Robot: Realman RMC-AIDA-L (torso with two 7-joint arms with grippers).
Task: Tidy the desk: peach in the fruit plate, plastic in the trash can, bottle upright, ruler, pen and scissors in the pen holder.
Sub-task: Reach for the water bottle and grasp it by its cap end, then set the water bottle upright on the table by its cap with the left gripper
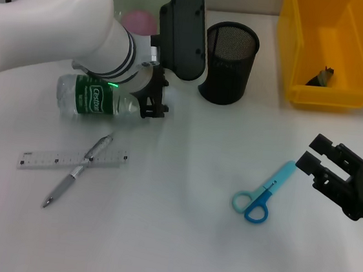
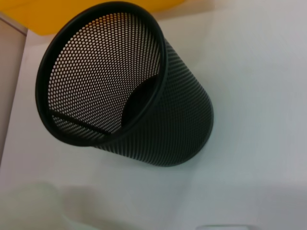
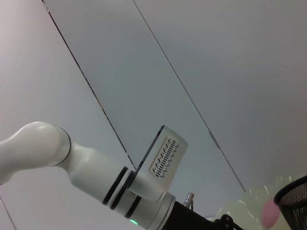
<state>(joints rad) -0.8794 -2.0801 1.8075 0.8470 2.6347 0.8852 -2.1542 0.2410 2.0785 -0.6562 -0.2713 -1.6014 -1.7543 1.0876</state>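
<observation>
The left gripper [image 1: 153,107] is clamped on the neck of the clear green-labelled plastic bottle [image 1: 94,97] lying on the white desk [image 1: 184,175], seemingly to stand it upright, while the right gripper [image 1: 318,165] waits spread wide beside the blue scissors [image 1: 263,193].

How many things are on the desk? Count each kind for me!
Bottles lying down: 1, the bottle
Rulers: 1, the ruler
Pens: 1, the pen
Scissors: 1, the scissors
Pen holders: 1, the pen holder
Yellow bins: 1, the yellow bin
Peaches: 1, the peach
Total: 7
</observation>
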